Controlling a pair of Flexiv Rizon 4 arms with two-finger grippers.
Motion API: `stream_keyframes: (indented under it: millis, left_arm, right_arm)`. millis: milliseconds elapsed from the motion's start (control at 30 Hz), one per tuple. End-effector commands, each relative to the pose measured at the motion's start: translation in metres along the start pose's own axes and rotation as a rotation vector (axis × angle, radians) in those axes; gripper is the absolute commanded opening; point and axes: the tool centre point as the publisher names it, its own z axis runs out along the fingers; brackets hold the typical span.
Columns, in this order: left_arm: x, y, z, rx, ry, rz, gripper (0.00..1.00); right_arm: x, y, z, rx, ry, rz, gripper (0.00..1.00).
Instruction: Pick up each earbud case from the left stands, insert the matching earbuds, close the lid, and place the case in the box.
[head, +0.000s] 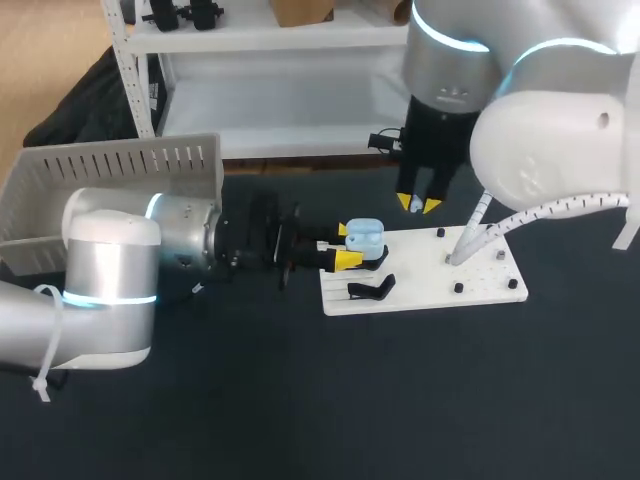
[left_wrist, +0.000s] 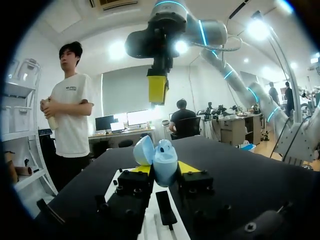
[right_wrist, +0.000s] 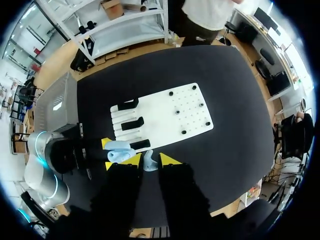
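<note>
A light blue earbud case with its lid up sits between the yellow tips of my left gripper, which is shut on it just above the left end of the white board. In the left wrist view the case stands upright between the fingers, its lid tipped back. My right gripper hangs above and a little beyond the case, pointing down. It is shut on a small light blue earbud.
Black stands stick up from the left part of the board, and small black pegs dot its right part. A grey slotted box stands at the back left, behind my left arm.
</note>
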Motion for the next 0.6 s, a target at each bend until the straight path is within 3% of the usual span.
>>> stream_keyframes:
  millis: [33,200,600]
  left_arm:
    - [0.0,-0.001,0.0,-0.005,-0.001,0.001,0.0]
    - [0.0,-0.001,0.0,-0.005,-0.001,0.001,0.0]
    - [0.0,-0.001,0.0,-0.005,-0.001,0.001,0.0]
  right_arm:
    - [0.001,0.0,0.0,0.002,-0.003,0.001,0.0]
    - [0.001,0.0,0.0,0.002,-0.003,0.001,0.0]
    - [0.013,0.045,-0.002,0.045,0.039,-0.222,0.0]
